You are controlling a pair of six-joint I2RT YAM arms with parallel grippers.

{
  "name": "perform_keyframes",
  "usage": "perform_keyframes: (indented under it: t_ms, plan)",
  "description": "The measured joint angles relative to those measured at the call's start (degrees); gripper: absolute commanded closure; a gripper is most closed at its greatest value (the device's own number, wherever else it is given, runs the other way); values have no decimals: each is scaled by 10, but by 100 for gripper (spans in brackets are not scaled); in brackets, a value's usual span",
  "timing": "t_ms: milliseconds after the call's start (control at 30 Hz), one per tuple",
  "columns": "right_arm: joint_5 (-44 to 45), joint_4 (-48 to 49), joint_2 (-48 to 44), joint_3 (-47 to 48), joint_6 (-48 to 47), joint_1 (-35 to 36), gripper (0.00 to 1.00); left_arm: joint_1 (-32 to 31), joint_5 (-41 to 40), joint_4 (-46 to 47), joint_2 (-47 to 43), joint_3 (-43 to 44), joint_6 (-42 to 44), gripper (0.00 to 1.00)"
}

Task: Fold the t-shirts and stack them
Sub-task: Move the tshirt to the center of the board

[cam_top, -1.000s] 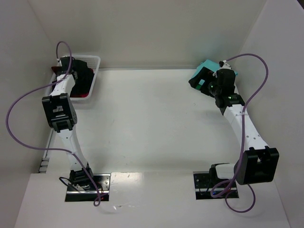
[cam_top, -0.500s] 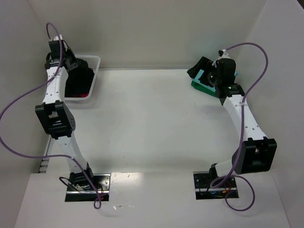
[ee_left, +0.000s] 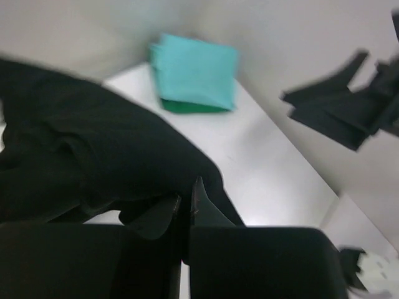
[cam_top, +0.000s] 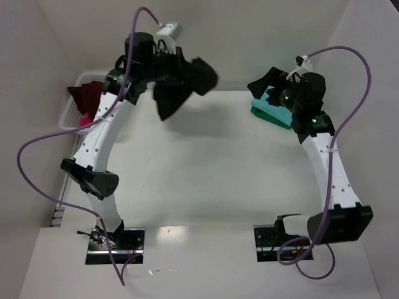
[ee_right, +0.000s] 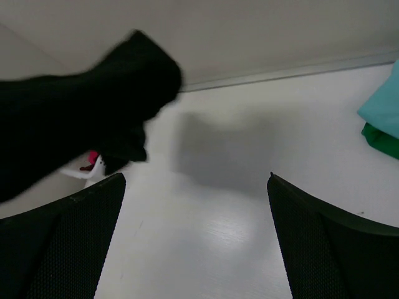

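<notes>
With the black t-shirt (cam_top: 179, 87) hanging bunched from the clamped left gripper (ee_left: 186, 199) above the table's 11 o'clock, the unfolding step seemed in hand, next needing a flat lay mid-table, clear of the wide-open, empty right gripper (ee_right: 194, 184) and the teal-on-green folded stack (cam_top: 271, 113) at 2 o'clock and the basket (cam_top: 68, 115) at 10.

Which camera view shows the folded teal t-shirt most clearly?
The left wrist view: there the teal t-shirt lies whole and unobstructed, folded on top of a dark green t-shirt. In the top view the right arm covers part of it. The right wrist view shows only its corner at the right edge.
</notes>
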Motion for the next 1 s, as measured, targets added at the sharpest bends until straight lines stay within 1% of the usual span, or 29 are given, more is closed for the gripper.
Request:
perform_keyframes:
  t_ms: [33, 67, 133, 200, 267, 333, 433, 467, 533, 633, 667, 767, 833, 900, 1000]
  plan:
    - [8, -3, -28, -9, -1, 0, 0, -27, 5, -3, -4, -9, 0, 99]
    - [12, -6, -46, -16, -2, 0, 0, -45, 9, -6, -10, -24, 0, 96]
    - [23, -11, -111, -44, -4, 0, 0, -64, 19, -3, -28, -72, -2, 96]
    - [26, -18, -140, -57, -5, 0, 0, -67, 26, 7, -57, -149, -10, 97]
    - [30, -24, -173, -76, -6, 0, 0, -66, 29, 34, -88, -248, -23, 100]
    - [37, -35, -196, -99, -6, 0, 0, -66, 32, 46, -105, -334, -38, 100]
    - [51, -58, -209, -122, -6, 0, 0, -67, 30, 47, -110, -419, -54, 100]
    - [56, -66, -208, -128, -6, 0, 0, -68, 27, 46, -111, -442, -59, 96]
    - [58, -76, -206, -137, -8, 0, 0, -69, 20, 37, -115, -468, -63, 80]
    - [57, -83, -201, -147, -10, 0, 0, -69, 14, 24, -128, -478, -58, 33]
    - [55, -83, -198, -149, -10, 0, 0, -69, 16, 24, -134, -478, -50, 23]
    - [41, -80, -181, -157, -12, 0, 0, -69, 26, 21, -150, -478, -47, 11]
    - [38, -82, -168, -177, -13, 0, 0, -69, 28, 19, -154, -478, -43, 0]
    - [37, -89, -153, -196, -14, 0, 0, -69, 22, 14, -154, -478, -36, 0]
    - [34, -103, -122, -231, -15, 0, 3, -69, -10, -1, -155, -478, -30, 0]
